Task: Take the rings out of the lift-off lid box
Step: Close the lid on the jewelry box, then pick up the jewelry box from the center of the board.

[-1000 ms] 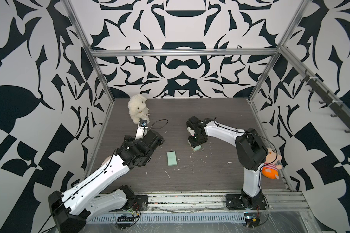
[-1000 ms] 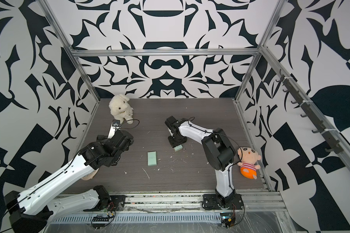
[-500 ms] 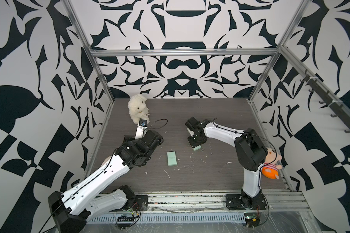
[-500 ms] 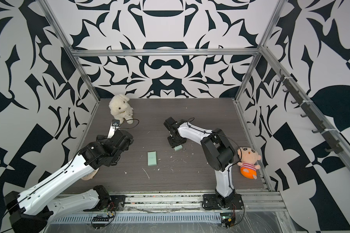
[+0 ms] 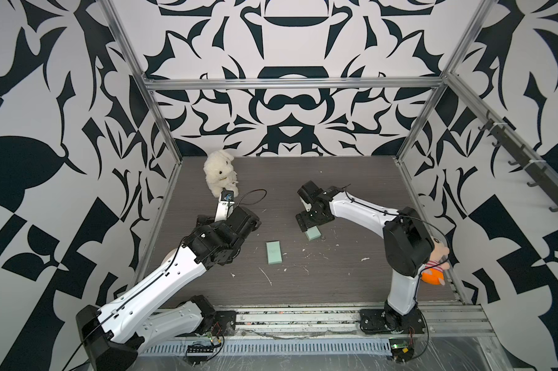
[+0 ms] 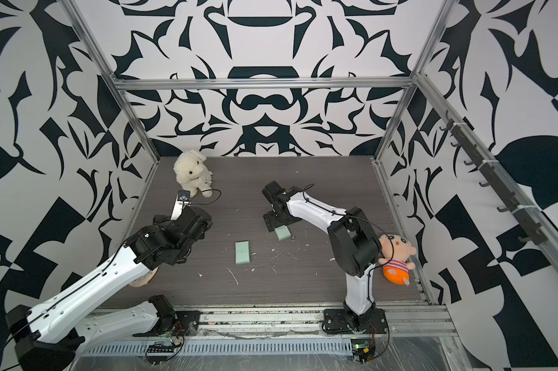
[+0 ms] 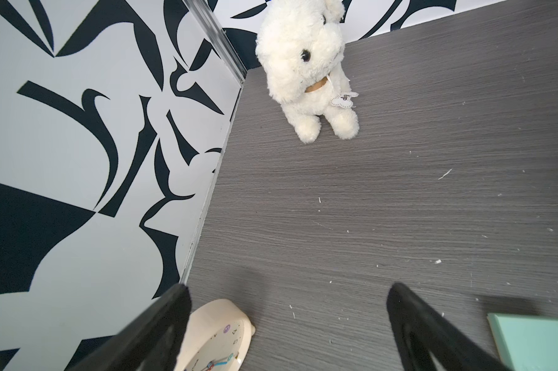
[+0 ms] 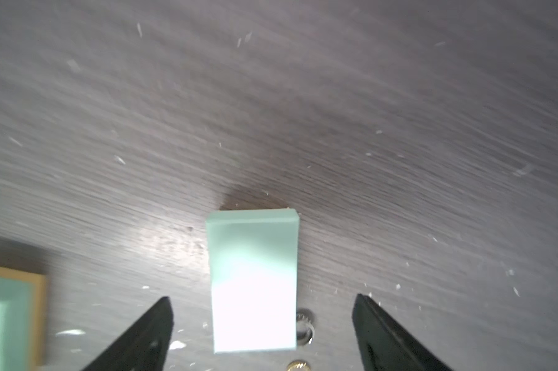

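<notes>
Right gripper (image 8: 263, 298) has its jaws wide, straddling the mint box piece (image 8: 253, 282) on the table (image 8: 303, 128) without gripping it. 2 rings (image 8: 304, 327) lie just beside it, probably out already, though the view is blurred. Left gripper (image 7: 289, 286) is wide and empty. Step in hand: emptying the box. Next: find ring 3, which likely means lifting the piece.

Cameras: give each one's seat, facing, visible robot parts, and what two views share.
Top views: high over the base rail, looking down across the table; left arm and right arm whole.
Left wrist: on the left arm, facing the white plush dog in the corner; open left tool.
Right wrist: on the right arm, low over the mint box beside a ring; open right tool.
Shared: the dog, left wrist and both top views; the box, right wrist and both top views.
</notes>
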